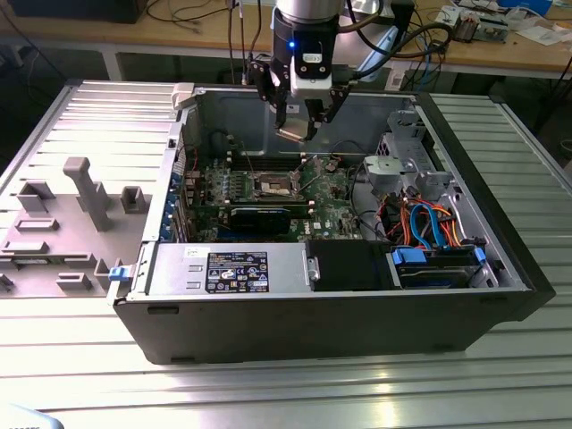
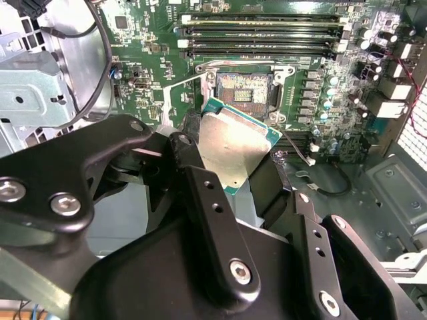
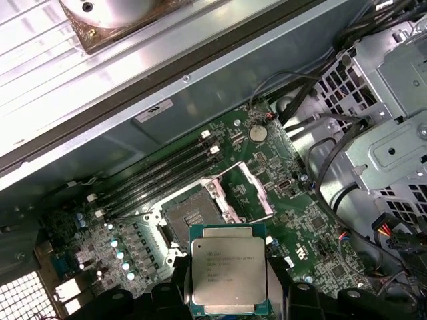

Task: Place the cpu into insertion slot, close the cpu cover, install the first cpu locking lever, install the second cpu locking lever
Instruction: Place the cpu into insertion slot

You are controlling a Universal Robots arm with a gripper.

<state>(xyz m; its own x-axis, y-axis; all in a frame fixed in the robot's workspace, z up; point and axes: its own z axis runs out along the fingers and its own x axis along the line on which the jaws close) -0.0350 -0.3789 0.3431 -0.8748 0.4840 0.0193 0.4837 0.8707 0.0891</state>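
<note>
My gripper (image 1: 299,125) hangs over the open computer case, above and a little behind the motherboard, shut on the cpu (image 1: 293,134). In both wrist views the cpu (image 3: 229,277) (image 2: 237,147) is a flat silver square with a green edge, pinched between the black fingers (image 2: 200,187). The insertion slot (image 3: 190,217) (image 2: 243,90) (image 1: 273,186) lies uncovered below it, with its dark centre showing and nothing in it. The cpu cover (image 3: 253,190) stands swung open at one side of the slot. The cpu is well clear of the board, not touching the slot.
Long black memory slots (image 3: 153,177) run beside the socket. A black graphics card (image 1: 259,216), a metal drive cage (image 1: 407,170) and coloured cables (image 1: 429,223) crowd the case. A grey fixture tray (image 1: 71,223) lies at the exterior view's left.
</note>
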